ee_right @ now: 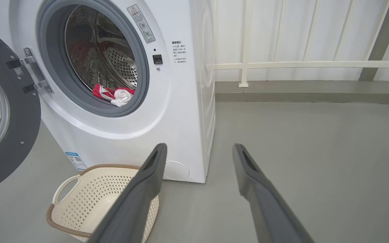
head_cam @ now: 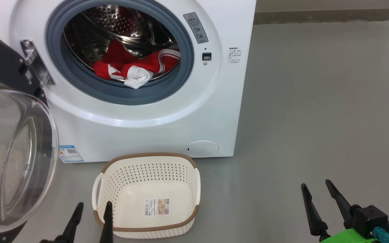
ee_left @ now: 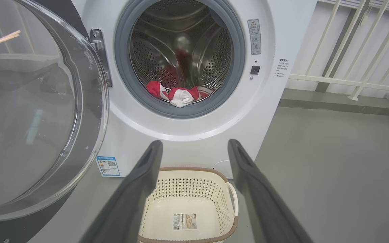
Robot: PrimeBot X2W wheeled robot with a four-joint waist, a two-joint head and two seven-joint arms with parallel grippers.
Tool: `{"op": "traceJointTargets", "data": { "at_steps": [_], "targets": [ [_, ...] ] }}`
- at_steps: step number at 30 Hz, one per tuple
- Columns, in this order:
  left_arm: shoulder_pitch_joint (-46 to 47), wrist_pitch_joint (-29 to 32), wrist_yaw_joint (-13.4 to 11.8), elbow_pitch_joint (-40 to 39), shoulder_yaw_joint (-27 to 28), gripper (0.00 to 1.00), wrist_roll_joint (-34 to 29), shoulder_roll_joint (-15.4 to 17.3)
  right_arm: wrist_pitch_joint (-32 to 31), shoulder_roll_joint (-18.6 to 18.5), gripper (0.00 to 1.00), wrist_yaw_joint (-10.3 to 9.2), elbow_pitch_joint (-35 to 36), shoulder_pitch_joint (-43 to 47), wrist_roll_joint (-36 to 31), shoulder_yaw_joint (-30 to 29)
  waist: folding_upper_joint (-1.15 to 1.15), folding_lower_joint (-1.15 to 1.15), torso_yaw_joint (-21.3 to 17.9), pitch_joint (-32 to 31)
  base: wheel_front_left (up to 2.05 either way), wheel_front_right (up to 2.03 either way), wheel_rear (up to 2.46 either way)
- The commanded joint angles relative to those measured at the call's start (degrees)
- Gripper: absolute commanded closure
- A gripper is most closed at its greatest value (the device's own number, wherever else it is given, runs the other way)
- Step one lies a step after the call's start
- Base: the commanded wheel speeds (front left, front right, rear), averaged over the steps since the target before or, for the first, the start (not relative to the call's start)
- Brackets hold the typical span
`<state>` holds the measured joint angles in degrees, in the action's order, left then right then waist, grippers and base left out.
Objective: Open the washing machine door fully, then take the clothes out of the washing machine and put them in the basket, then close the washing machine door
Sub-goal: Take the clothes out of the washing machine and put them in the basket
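With the door (head_cam: pixel 12 152) swung open, the clothes (head_cam: pixel 130 67) lie in the washer (head_cam: pixel 140 135), the basket (head_cam: pixel 147 156) on the floor (head_cam: pixel 316 101) before it, left claw (head_cam: pixel 94 204) and right claw (head_cam: pixel 315 184) both spread open.

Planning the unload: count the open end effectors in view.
2. The left end effector hangs open beside the basket, at its left; the right end effector hangs open over the floor, farther right. None hidden.

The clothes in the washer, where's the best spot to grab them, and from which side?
Pinch the white bunched fold at the front of the clothes: it humps up nearest the grey door seal. Come straight in through the front opening, slightly from above, keeping right of the open door.
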<state>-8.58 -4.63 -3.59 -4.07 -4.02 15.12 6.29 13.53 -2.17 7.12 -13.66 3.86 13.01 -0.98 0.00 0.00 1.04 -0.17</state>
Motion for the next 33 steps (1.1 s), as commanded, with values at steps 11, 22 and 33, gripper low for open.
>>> {"op": "traceJointTargets", "data": {
  "at_steps": [11,22,33],
  "targets": [
    [1.6,-0.3,-0.8,-0.3,1.3,0.00,0.4,0.6,-0.1,-0.7,0.00,0.36,1.5,-0.6,0.1,1.3,0.00,0.00,-0.2,-0.3,0.00,0.00,0.00],
    [2.2,-0.7,-1.5,0.1,1.1,0.00,0.6,0.7,0.0,-0.7,0.00,0.36,1.4,-0.8,0.2,1.3,0.00,0.00,-0.3,-0.3,0.44,-0.44,0.00],
    [2.5,-1.0,-2.0,-0.1,0.8,0.00,0.2,1.3,0.1,-0.7,0.00,0.36,1.2,-0.8,0.3,1.4,0.00,0.00,-0.3,-0.1,1.60,-1.60,0.00]
  ]
}}
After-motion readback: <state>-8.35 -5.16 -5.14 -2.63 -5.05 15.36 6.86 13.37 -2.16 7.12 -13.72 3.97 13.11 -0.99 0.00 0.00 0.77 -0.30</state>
